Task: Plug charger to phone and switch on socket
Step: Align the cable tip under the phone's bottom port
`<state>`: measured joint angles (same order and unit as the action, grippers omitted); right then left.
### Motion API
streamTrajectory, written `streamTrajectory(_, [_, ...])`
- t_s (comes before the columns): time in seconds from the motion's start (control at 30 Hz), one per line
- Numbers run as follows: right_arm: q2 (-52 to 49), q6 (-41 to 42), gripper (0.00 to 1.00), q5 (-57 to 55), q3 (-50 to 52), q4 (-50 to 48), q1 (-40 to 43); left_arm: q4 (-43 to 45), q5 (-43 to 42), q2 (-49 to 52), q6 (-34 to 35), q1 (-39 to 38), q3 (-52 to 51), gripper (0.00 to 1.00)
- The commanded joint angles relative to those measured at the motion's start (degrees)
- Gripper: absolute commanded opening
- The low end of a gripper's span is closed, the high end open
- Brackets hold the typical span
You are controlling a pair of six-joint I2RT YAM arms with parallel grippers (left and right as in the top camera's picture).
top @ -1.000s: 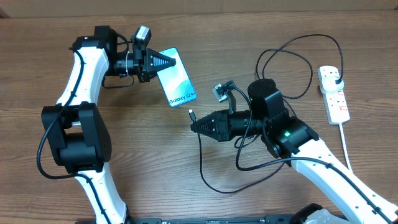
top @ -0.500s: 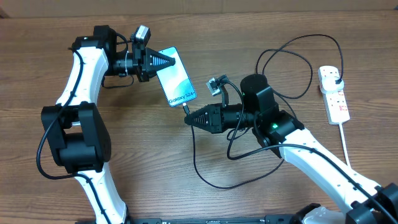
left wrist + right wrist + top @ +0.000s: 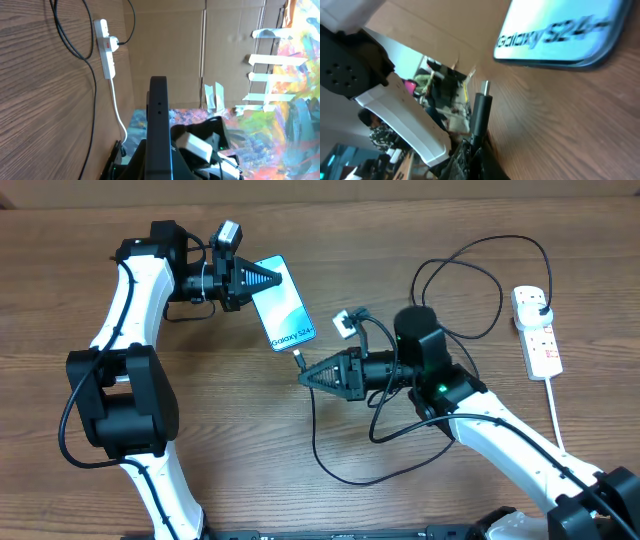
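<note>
The phone (image 3: 282, 305) is held up just left of centre above the table (image 3: 230, 430), its lit blue screen up and the "Galaxy S24" end pointing near and right. The left gripper (image 3: 270, 281) is clenched on the phone's far-left end. In the left wrist view the phone (image 3: 159, 125) shows edge-on between the fingers.

The right gripper (image 3: 306, 376) is above the middle of the table, pointing left, and is closed on the charger (image 3: 330, 465) just behind its connector (image 3: 298, 357). In the overhead view the connector sits just beside the phone's near end. In the right wrist view the connector (image 3: 481, 107) stands out of the fingers with its metal tip aimed at the lettered end of the phone (image 3: 560, 35), a small gap between them, so it is not plugged in.

The charger's cable loops near the right arm and again far right. It ends at a white plug (image 3: 540, 302) seated in the far outlet of the socket (image 3: 538, 330), which lies at the right edge with its white cord (image 3: 557, 415) running near. Whether its red switches are on cannot be told.
</note>
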<state>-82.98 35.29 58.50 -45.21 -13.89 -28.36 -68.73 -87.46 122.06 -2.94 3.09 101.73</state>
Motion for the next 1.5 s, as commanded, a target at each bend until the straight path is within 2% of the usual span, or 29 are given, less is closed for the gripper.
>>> streamTrajectory(0.0, [-0.09,4.87,0.04,2.49,2.86,-5.35,1.57,0.04,-3.15,-0.48,0.81,0.31,1.44,0.04])
streamTrajectory(0.1, [-0.09,6.97,0.04,1.38,4.35,-8.94,1.60,0.04,-3.13,-0.48,0.81,0.31,1.44,0.04])
streamTrajectory(0.43, [-2.03,12.96,0.04,-1.11,4.61,-12.00,1.09,0.04,-3.10,-0.48,0.81,0.24,1.44,0.04])
streamTrajectory(1.47, [-2.08,14.43,0.04,-3.58,4.66,-11.08,0.20,0.02,-3.06,-0.48,1.88,-1.90,1.44,0.04])
